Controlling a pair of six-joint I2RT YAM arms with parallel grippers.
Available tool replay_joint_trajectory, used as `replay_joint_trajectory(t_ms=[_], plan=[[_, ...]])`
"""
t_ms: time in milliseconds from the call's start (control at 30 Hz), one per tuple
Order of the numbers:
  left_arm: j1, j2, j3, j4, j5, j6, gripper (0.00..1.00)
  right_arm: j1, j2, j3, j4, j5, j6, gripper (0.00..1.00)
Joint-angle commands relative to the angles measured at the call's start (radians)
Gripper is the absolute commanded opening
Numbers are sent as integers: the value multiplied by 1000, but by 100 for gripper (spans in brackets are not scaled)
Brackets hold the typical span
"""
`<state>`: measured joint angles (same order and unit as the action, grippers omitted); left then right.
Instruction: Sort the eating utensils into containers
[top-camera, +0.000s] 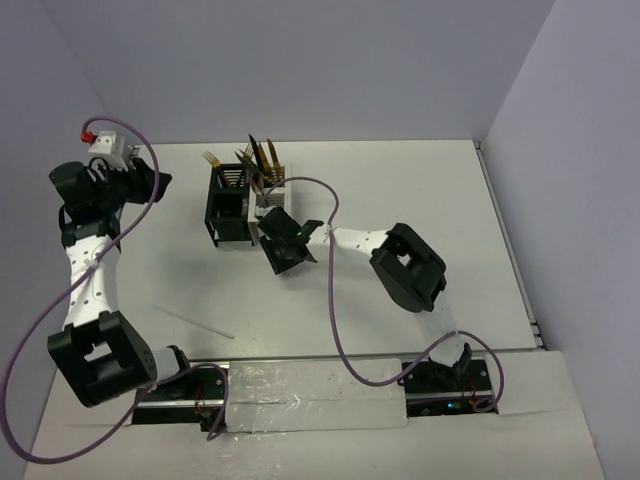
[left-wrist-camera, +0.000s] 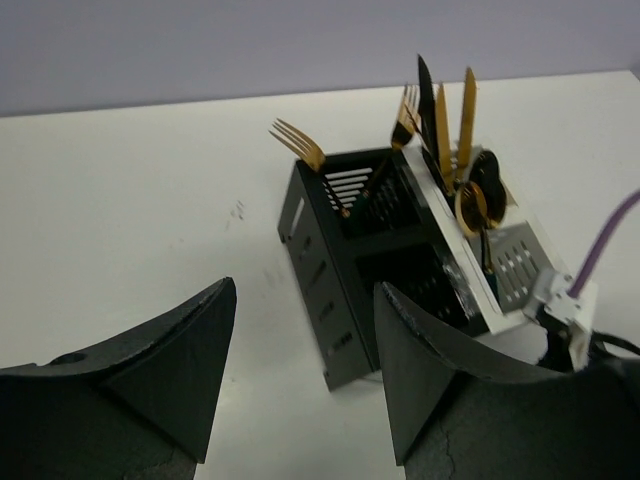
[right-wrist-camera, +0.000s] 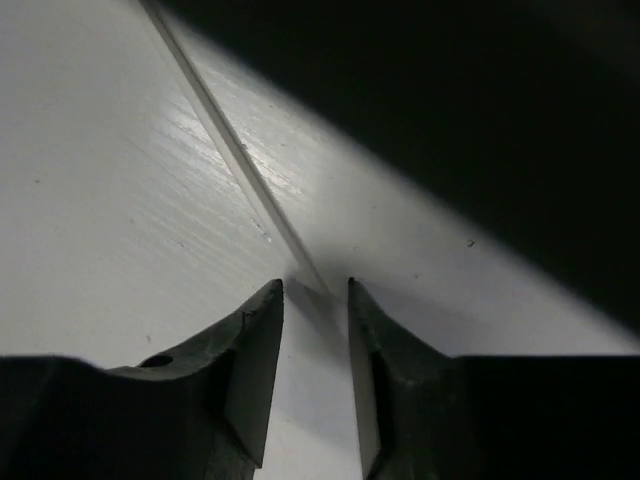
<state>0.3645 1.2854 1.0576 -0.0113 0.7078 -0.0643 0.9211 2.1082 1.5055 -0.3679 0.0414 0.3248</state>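
The black caddy (top-camera: 228, 208) and the white caddy (top-camera: 274, 196) stand joined at the middle back of the table. A gold fork (top-camera: 212, 158) stands in the black one. Several gold and black utensils (top-camera: 264, 160) stand in the white one. The left wrist view shows the black caddy (left-wrist-camera: 325, 290), the white caddy (left-wrist-camera: 515, 262), the fork (left-wrist-camera: 298, 145) and the bunch (left-wrist-camera: 445, 120). My left gripper (top-camera: 150, 185) (left-wrist-camera: 305, 290) is open wide and empty, left of the caddies. My right gripper (top-camera: 283, 262) (right-wrist-camera: 313, 287) is low over the table just in front of the caddies, jaws slightly apart, holding nothing.
A thin clear stick (top-camera: 195, 322) lies on the table at the near left. In the right wrist view a thin clear stick (right-wrist-camera: 230, 150) runs away from just beyond my fingertips. Grey walls close the back and sides. A purple cable (top-camera: 330, 300) loops over the table.
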Motion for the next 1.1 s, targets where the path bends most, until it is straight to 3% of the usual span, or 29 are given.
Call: replay_joint_trajectory(t_ms=[0,33,133,500,600,667,800,900,1067], plan=[[19,-89,-42,-67,101,54,66,-4,9,-7,-66,-35,-3,32],[27,-101,-48,-82,114,54,66,-4,3,-16,-66,-35,-3,19],[43,-146,-53,-117,134,92,66,7,-28,-60,-80,-35,-4,0],[108,-196,-21,-348,118,227,66,168,-296,-433,-175,-22,77,0],[117,-202,-33,-365,143,239,67,174,-375,-435,-201,18,79,1],[123,-210,-41,-371,157,239,67,174,-416,-410,-239,41,59,6],[126,-222,-44,-381,171,241,67,171,-424,-285,-217,126,-21,44],[128,-239,-45,-372,163,225,67,138,-373,-175,-163,143,-87,57],[133,-288,-50,-415,163,254,67,65,-160,45,-150,69,-176,63]])
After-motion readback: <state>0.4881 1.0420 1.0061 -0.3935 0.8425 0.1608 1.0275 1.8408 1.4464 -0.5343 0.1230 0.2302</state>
